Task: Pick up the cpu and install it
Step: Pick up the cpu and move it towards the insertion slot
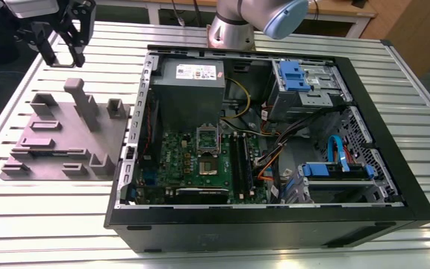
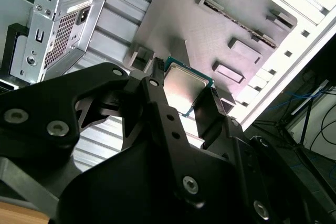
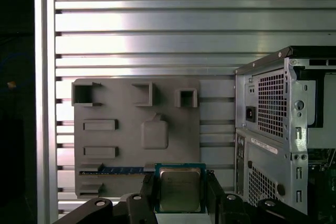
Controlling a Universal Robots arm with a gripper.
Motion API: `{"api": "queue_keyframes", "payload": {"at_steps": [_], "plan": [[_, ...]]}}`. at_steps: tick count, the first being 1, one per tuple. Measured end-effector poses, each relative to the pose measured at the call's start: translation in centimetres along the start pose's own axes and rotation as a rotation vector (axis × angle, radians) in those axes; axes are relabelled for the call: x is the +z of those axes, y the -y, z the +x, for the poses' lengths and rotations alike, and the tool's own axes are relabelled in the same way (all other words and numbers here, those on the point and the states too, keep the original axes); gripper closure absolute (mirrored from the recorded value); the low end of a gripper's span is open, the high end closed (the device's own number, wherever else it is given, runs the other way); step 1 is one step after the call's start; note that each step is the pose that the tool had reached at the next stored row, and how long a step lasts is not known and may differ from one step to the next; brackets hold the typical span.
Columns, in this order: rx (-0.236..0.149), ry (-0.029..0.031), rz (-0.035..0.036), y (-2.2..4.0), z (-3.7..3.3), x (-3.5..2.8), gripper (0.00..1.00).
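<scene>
The cpu (image 3: 179, 188), a small square chip with a silvery top and a thin green rim, sits between my black fingers (image 3: 148, 191) in both wrist views. My gripper (image 3: 179, 195) is shut on the cpu (image 2: 184, 88), with one pad against each of two opposite edges. In the exterior view the gripper (image 1: 63, 56) hangs high above the table, beyond the far end of the grey stepped block (image 1: 65, 140). The open computer case (image 1: 275, 221) lies to the exterior view's right. Its green motherboard (image 1: 200, 162) has the socket (image 1: 209, 166) exposed and the retaining frame (image 1: 208, 137) lifted.
The grey block (image 3: 136, 135) with its slots and posts lies directly under the gripper on the slatted metal table (image 1: 51, 213). The case holds a power supply (image 1: 188, 78), blue drive bays (image 1: 297, 75) and loose cables. The arm's base (image 1: 234, 31) stands behind the case.
</scene>
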State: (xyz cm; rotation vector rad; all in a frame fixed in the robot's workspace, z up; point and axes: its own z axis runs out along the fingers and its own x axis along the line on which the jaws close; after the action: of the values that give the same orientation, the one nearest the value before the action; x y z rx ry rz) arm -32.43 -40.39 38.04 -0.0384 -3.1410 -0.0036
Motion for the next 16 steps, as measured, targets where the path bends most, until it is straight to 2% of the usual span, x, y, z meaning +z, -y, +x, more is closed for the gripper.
{"api": "queue_keyframes", "payload": {"at_steps": [16], "plan": [[0.0, 0.0, 0.0, -0.01, -0.53, 0.0, 0.53]]}}
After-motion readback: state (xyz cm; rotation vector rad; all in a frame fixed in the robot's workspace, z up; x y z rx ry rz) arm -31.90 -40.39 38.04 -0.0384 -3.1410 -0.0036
